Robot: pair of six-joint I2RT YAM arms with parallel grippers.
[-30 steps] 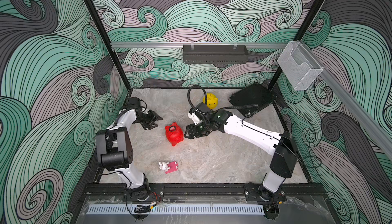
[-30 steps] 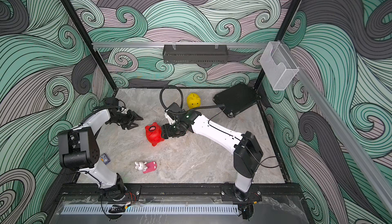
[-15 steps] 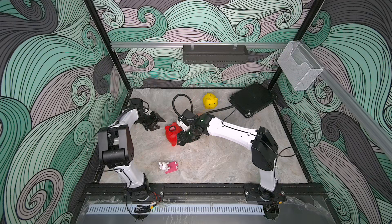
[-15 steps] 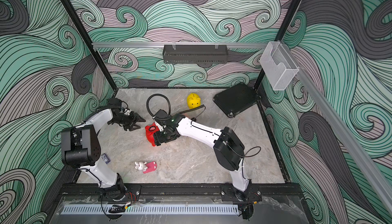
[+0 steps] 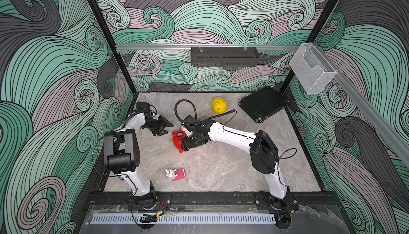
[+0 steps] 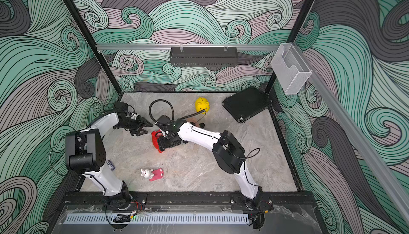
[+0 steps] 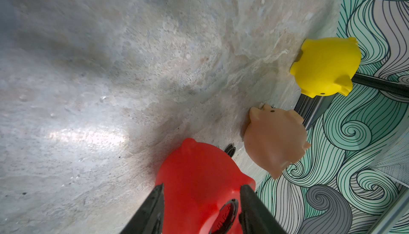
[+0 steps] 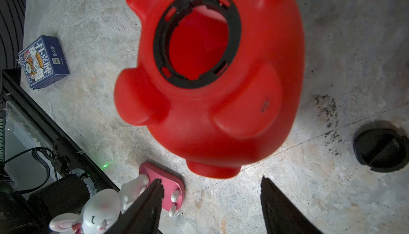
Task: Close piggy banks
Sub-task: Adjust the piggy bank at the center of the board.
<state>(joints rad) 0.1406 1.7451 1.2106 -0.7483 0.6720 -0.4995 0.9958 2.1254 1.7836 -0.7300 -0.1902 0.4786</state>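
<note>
Round red plastic piggy bank, belly hole uncovered, just ahead of right gripper, jaws spread wide, holding nothing; left gripper part-open, empty, just beside.

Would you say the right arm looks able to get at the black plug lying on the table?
Probably yes: the black plug lies bare on the table beside the red pig, and the open, empty right pincer hangs close by with nothing between.
</note>
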